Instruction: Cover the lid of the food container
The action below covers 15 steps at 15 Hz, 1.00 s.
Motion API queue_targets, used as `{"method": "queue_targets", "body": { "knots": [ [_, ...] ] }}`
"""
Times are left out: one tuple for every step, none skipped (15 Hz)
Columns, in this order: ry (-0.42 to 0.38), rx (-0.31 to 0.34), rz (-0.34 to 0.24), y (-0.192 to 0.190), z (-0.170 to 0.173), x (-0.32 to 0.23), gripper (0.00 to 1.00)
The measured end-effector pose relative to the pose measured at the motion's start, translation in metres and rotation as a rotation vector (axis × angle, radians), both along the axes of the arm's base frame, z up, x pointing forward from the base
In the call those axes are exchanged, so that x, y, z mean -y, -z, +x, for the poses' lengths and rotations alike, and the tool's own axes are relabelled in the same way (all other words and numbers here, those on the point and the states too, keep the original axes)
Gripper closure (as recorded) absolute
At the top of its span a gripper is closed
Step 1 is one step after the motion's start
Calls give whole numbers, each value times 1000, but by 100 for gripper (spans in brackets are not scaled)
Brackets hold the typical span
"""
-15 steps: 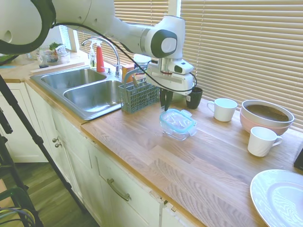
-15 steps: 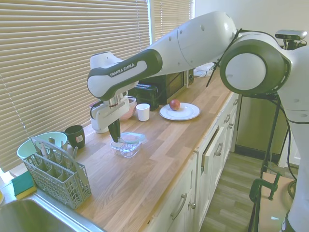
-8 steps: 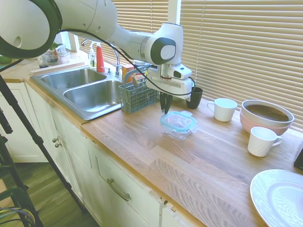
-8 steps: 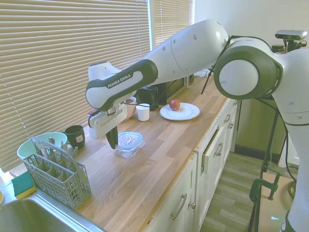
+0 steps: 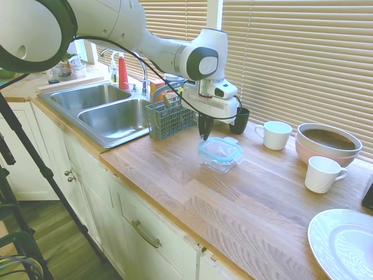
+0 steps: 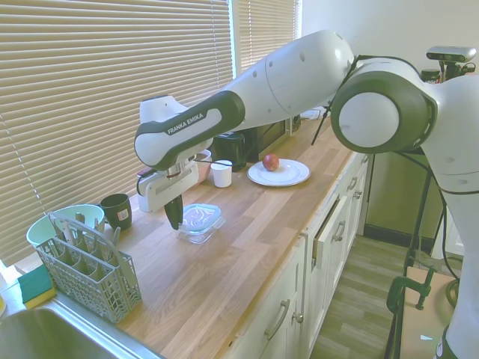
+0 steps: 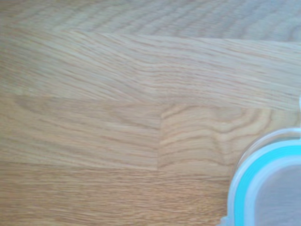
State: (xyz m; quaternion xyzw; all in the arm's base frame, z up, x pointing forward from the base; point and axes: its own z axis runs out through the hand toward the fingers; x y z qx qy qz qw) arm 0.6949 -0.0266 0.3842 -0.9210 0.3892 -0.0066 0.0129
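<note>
One task pair noted in first exterior view: lid (image 5: pixel 220 148) lying flat on container (image 5: pixel 220 158), seated on tabletop (image 5: pixel 192 192) between dish rack (image 5: pixel 171 118) and white mug (image 5: pixel 274 135). End effector (image 5: pixel 204 136) pointed down, just beside the lid's sink-side edge, fingers drawn together, holding nothing. Dark mug (image 5: pixel 239 121) standing behind, near the blinds. Teal seal appears aligned all round; tabs look unlatched, though too small to confirm.

Second exterior view: end effector (image 6: pixel 174 222) hanging at the near corner of lid (image 6: pixel 199 217), tips close to it, contact not discernible. Container (image 6: pixel 196 232) sitting square under the lid, plate with apple (image 6: pixel 278 172) well apart.

Wrist view: mostly bare wood grain; one rounded lid corner (image 7: pixel 270 186) with teal seal at the frame's edge, confirming offset from lid centre.

Recommended for the step in hand: shift over the lid's middle before pressing, keep fingers closed as a flat pusher, press straight down and gently, since an off-centre push at the rim risks tipping the lid or sliding the container.
</note>
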Motion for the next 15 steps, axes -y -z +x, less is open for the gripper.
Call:
{"method": "queue_targets", "body": {
  "knots": [
    [8,1,4,0,0,4,100],
    [15,1,6,0,0,8,100],
    [19,1,7,0,0,11,100],
    [21,3,8,-1,0,11,100],
    [22,6,8,-2,1,12,100],
    [25,9,10,-4,1,13,100],
    [30,11,13,-5,1,16,100],
    [35,12,15,-5,1,18,0],
    [39,12,19,-5,1,20,0],
    [41,12,21,-5,1,21,0],
    [41,11,21,-5,1,21,0],
    [43,12,21,-6,1,22,0],
    [45,13,21,-6,1,24,0],
    [48,13,21,-6,1,26,0],
    [50,14,20,-6,1,27,0]
  ]
}}
